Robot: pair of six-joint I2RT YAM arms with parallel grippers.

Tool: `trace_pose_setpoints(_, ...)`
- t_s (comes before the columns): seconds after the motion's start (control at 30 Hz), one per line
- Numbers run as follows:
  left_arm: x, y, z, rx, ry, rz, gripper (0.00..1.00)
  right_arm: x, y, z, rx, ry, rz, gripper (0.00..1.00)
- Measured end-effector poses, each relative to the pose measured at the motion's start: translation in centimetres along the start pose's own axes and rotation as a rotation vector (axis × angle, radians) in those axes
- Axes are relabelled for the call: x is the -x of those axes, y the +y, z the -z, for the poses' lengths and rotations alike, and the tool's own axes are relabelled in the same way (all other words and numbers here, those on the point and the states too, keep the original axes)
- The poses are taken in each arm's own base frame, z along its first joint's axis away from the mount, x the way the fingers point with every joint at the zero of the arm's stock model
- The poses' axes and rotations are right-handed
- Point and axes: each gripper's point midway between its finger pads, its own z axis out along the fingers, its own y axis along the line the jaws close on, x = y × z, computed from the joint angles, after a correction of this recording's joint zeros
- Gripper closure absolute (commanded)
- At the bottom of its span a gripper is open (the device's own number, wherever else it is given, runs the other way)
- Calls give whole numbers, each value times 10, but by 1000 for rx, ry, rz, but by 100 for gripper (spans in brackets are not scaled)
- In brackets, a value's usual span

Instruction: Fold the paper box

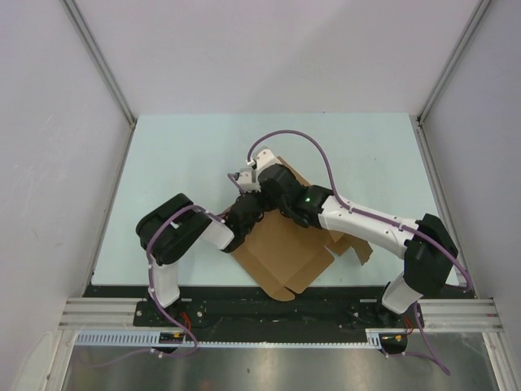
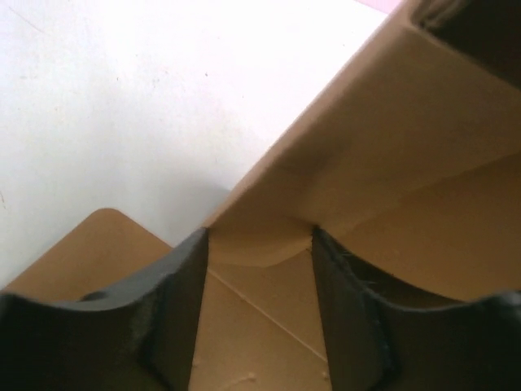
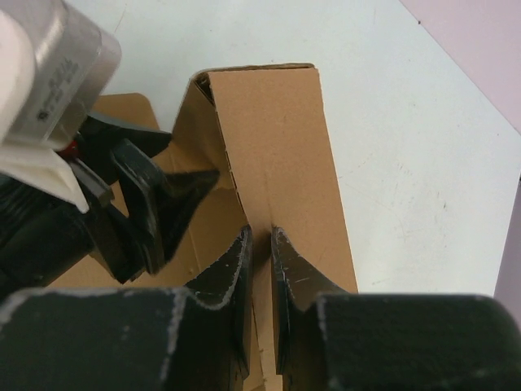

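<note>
The paper box [image 1: 281,252] is a brown cardboard sheet lying partly folded in the middle of the table, with one wall raised at its far end. My right gripper [image 1: 273,191] is over that far end. In the right wrist view it [image 3: 260,236] is shut on the upright wall of the box [image 3: 277,130], one finger on each side. My left gripper [image 1: 247,204] is just left of it. In the left wrist view it [image 2: 260,244] is open, with its fingertips [image 2: 183,309] around the free end of the raised wall's corner flap, over the flat panel. It also shows in the right wrist view [image 3: 163,204].
The pale table [image 1: 187,163] is bounded by grey walls on the left, right and back. A purple cable [image 1: 321,155] arcs over the right arm. A metal rail [image 1: 269,314] with both arm bases runs along the near edge.
</note>
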Motion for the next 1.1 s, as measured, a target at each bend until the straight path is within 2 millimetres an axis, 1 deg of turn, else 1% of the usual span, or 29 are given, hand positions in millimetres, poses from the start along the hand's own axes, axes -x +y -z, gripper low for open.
trace_pose_setpoints(0.03,0,0,-2,3,0,-1,63,0,-1,-1,0,1,-2,100)
trace_pose_setpoints(0.1,1,-1,-7,0,2,-1,69,-1,-3,-2,-2,3,-10,100)
trace_pose_setpoints(0.13,1,-2,-8,-4,4,-2,77,-1,-4,-2,-2,4,-14,100)
trace_pose_setpoints(0.2,2,-6,-11,-15,5,0,86,-1,-5,-3,2,5,-18,100)
trace_pose_setpoints(0.23,3,-8,-11,-19,4,-1,95,-1,-5,-4,4,5,-20,100)
trace_pose_setpoints(0.33,3,-10,-12,-29,5,-5,100,-1,-7,-5,10,6,-26,100)
trace_pose_setpoints(0.53,4,-13,-13,-41,6,-4,100,-3,-11,-7,12,11,-33,98)
trace_pose_setpoints(0.57,4,-14,-13,-43,5,-4,97,-3,-11,-7,11,12,-34,98)
trace_pose_setpoints(0.6,5,-15,-14,-44,4,-4,90,-3,-12,-8,10,13,-35,98)
trace_pose_setpoints(0.63,5,-15,-14,-45,3,-3,70,-3,-13,-8,10,13,-36,98)
trace_pose_setpoints(0.7,6,-15,-14,-47,3,-15,52,-3,-14,-9,11,14,-40,99)
trace_pose_setpoints(0.73,6,-16,-14,-51,4,-20,36,-4,-15,-9,12,15,-42,99)
trace_pose_setpoints(0.83,8,-19,-13,-62,7,-37,26,-4,-18,-11,19,17,-51,100)
trace_pose_setpoints(0.97,18,-21,-12,-80,4,-51,23,-5,-21,-13,38,19,-62,100)
trace_pose_setpoints(1.1,42,-17,-15,-114,-19,-53,23,-5,-23,-14,84,18,-81,100)
